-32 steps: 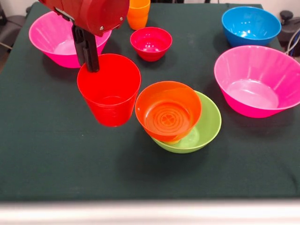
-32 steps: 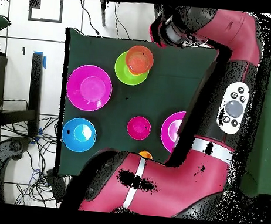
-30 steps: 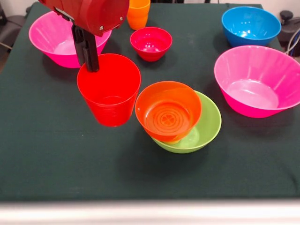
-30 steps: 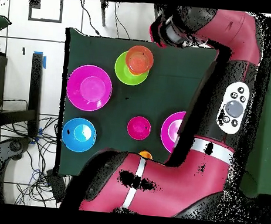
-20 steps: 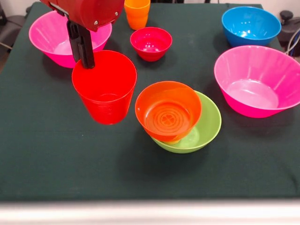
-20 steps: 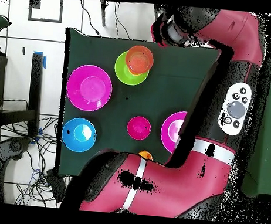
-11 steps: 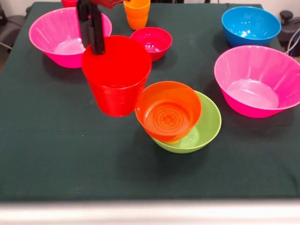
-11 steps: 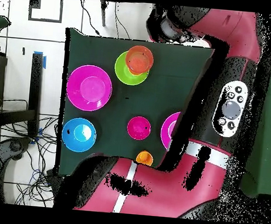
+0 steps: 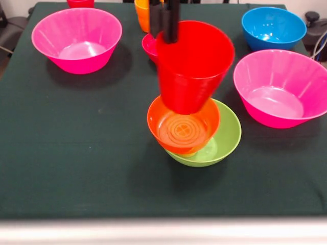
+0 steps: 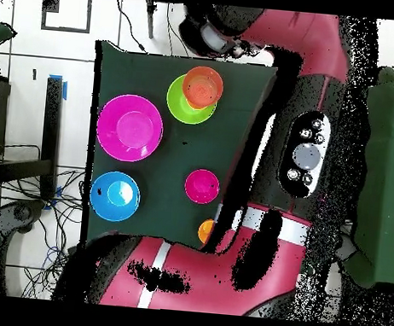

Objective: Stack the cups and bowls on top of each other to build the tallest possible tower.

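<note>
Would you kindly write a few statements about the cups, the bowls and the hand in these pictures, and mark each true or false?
1. The hand holds the red cup by its rim. True.
2. The red cup stands on the table. False: it hangs in the air, above the orange bowl.
3. The orange bowl sits over the lime-green bowl. True.
4. The blue bowl is nested inside a pink bowl. False: it stands alone on the table.

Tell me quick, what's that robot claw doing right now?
Gripper: shut on the red cup, gripping its rim and holding it in the air above the orange bowl.
</note>
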You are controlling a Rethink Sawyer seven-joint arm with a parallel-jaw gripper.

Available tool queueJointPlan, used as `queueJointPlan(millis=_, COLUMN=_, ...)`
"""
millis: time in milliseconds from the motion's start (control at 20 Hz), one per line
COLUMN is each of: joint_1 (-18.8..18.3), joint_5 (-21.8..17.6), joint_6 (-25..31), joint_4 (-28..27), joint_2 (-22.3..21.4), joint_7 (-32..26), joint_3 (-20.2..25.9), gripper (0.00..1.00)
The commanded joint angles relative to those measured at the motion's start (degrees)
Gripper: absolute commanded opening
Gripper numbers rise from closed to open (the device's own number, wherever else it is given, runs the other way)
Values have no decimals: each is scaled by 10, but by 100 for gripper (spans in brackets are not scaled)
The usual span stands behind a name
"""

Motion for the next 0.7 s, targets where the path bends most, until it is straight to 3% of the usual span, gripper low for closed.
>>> queueJointPlan(millis=50, joint_1=19, joint_5=0, joint_6=7, joint_4=95, joint_2=7, joint_7=51, joint_3=29, gripper=0)
queueJointPlan(millis=700, joint_1=18, joint_5=-9, joint_6=-52, joint_4=161, joint_2=-5, joint_7=17, joint_3=20, gripper=0)
